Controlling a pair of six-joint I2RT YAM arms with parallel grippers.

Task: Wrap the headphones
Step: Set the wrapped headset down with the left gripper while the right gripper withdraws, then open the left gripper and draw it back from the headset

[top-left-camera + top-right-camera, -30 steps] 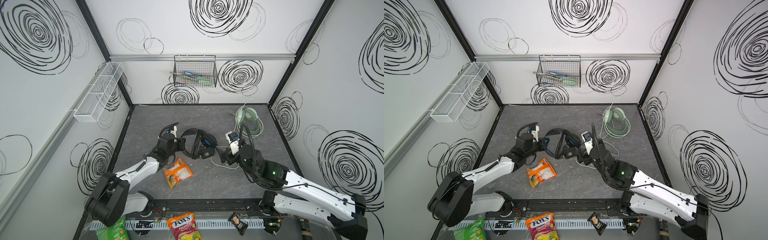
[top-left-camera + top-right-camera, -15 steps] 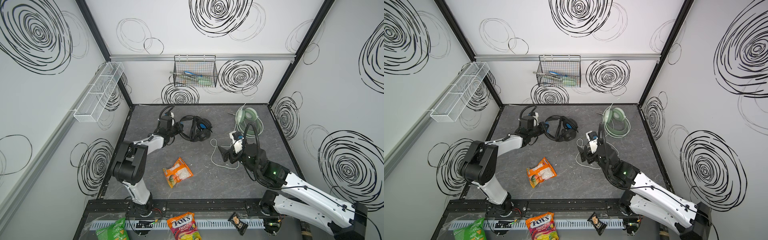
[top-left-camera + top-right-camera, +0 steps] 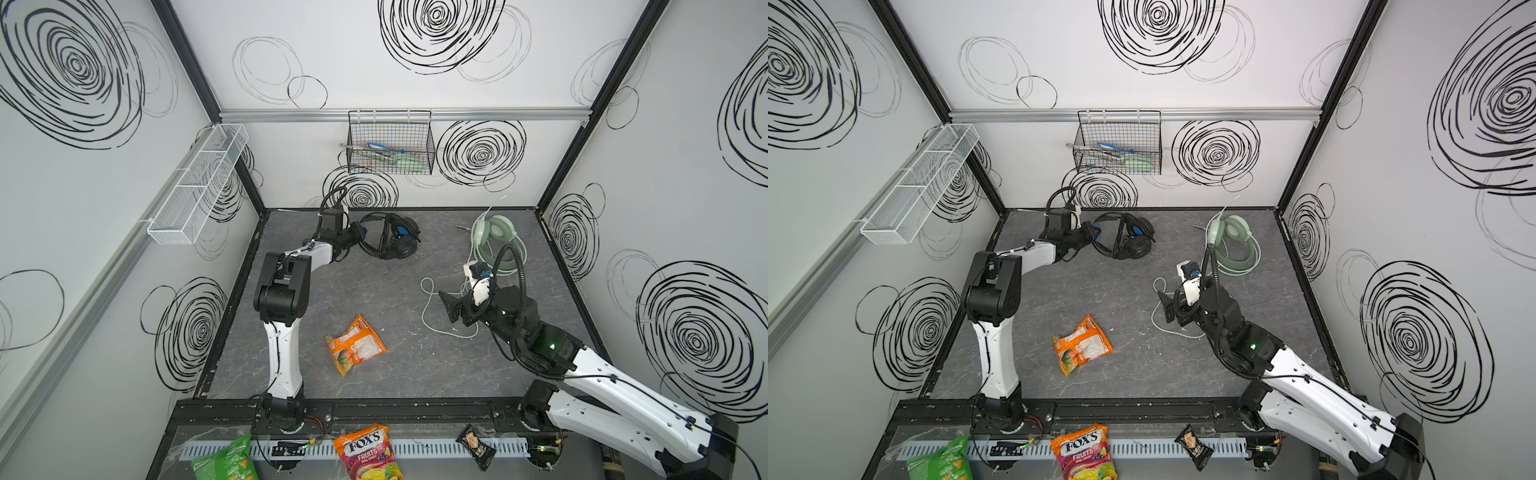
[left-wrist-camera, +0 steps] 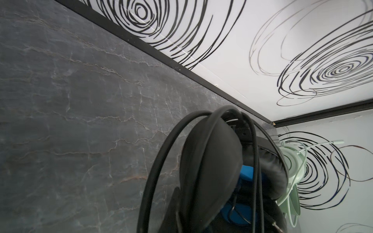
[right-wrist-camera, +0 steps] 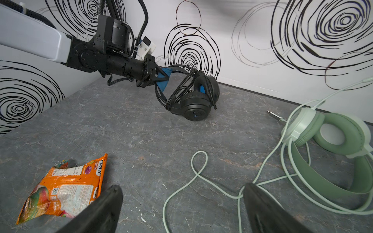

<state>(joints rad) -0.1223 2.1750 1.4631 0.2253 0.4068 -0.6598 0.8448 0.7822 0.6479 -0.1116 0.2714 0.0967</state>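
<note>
The black headphones (image 3: 392, 241) (image 3: 1127, 239) (image 5: 193, 100) lie at the back of the grey floor, their black cable looped round the ear cups. My left gripper (image 3: 356, 233) (image 3: 1093, 232) (image 5: 160, 77) is shut on the blue-lined headband, and the lower ear cup seems to rest on the floor. Close up in the left wrist view is the black headband. The mint-green headphones (image 3: 494, 235) (image 3: 1229, 232) (image 5: 327, 137) lie at the back right, their pale cable (image 3: 424, 309) (image 5: 193, 181) loose on the floor. My right gripper (image 3: 449, 307) (image 3: 1168, 307) (image 5: 182, 187) hovers open over that cable.
An orange candy bag (image 3: 355, 345) (image 5: 64, 189) lies mid-floor near the front. A wire basket (image 3: 390, 143) hangs on the back wall and a white mesh shelf (image 3: 199, 183) on the left wall. Snack packets (image 3: 368, 451) sit outside the front rail.
My left gripper has carried the black headphones from the floor's middle to the back. My right gripper has hardly moved, still open.
</note>
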